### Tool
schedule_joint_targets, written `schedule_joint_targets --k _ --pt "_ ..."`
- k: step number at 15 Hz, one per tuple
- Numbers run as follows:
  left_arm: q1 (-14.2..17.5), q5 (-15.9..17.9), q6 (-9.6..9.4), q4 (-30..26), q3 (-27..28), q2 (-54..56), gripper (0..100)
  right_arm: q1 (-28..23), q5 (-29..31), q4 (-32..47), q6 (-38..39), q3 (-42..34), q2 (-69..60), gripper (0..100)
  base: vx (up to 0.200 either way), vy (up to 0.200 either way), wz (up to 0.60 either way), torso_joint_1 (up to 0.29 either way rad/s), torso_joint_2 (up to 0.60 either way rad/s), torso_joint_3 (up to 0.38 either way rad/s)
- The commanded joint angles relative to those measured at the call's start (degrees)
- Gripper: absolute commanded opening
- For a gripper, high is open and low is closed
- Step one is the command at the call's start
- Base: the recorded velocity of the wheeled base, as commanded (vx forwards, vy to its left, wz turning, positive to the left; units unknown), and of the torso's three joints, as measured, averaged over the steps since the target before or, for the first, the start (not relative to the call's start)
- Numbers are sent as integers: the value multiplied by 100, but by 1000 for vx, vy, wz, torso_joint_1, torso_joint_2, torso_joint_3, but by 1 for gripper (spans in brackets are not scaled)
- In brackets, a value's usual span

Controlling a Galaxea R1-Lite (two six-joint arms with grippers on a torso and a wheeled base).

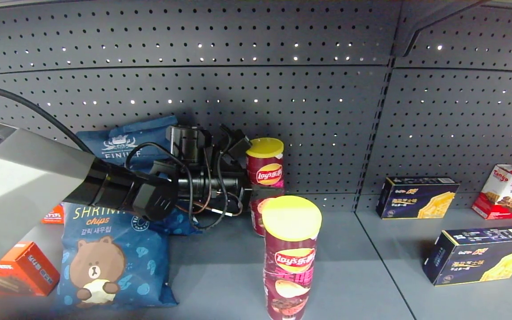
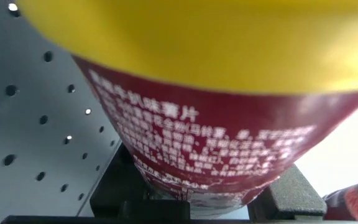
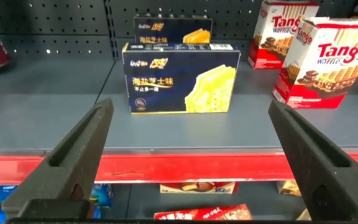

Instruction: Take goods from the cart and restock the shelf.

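rear chips can (image 1: 265, 166): upright by the pegboard (image 1: 282, 89), behind the front chips can (image 1: 290, 258) on the shelf (image 1: 220, 271).
left claw (image 1: 267, 192): pinching its mid-body from the left, axis vertical.
right claw (image 3: 189, 109): spread wide, well apart, facing the cracker box (image 3: 180, 78).

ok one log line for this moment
left gripper: shut on rear chip can | right gripper: open, empty, facing navy box | front chip can: upright on shelf
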State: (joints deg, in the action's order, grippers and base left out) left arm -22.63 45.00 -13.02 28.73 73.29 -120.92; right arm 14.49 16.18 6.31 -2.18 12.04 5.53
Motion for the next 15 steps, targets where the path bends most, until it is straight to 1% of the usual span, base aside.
schedule_joint_targets --k 1,15 --pt "13 0 1 1 27 -46 0 10 -1 1 -2 -27 18 100 0 0 0 0 0 0" --pt "-67 0 1 1 36 -230 0 1 -1 1 7 -35 9 100 0 0 0 0 0 0"
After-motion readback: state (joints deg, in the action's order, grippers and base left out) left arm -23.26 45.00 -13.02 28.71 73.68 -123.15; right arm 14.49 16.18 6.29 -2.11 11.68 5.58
